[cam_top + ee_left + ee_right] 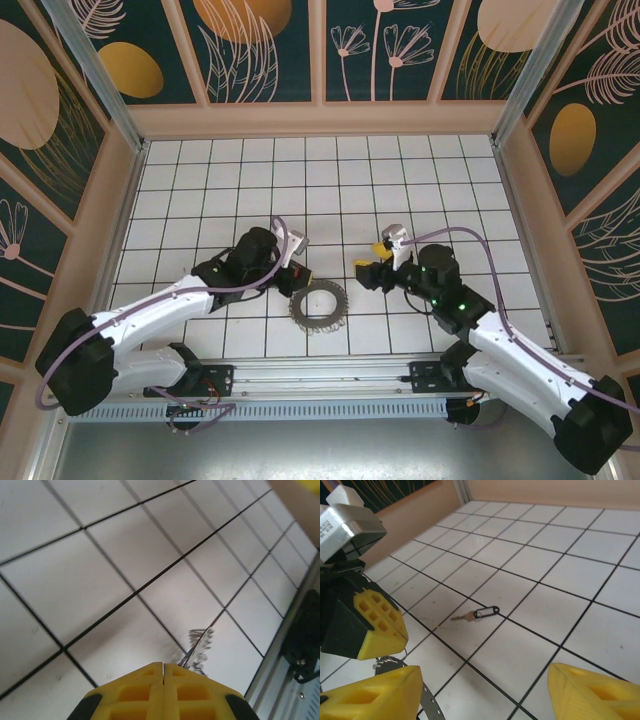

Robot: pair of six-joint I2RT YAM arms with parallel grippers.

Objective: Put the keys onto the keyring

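Not much done yet: key [479, 614] lies loose on the counter [560, 570]. Left pincer [163, 666] is clamped on the ring [318, 303]; right pincer [485, 690] spread apart near it.

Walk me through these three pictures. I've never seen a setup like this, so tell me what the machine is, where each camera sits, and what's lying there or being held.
Two white robot arms are bolted at the near edge of a tiled table. One picture looks down from above; the other two come from small cameras on each wrist. Each arm ends in a two-fingered yellow hand. The left hand is shut, pinching the rim of a big metal keyring that lies between the arms. The right hand is open and holds nothing. Its camera looks at a small key with a black head, lying loose on the tiles.
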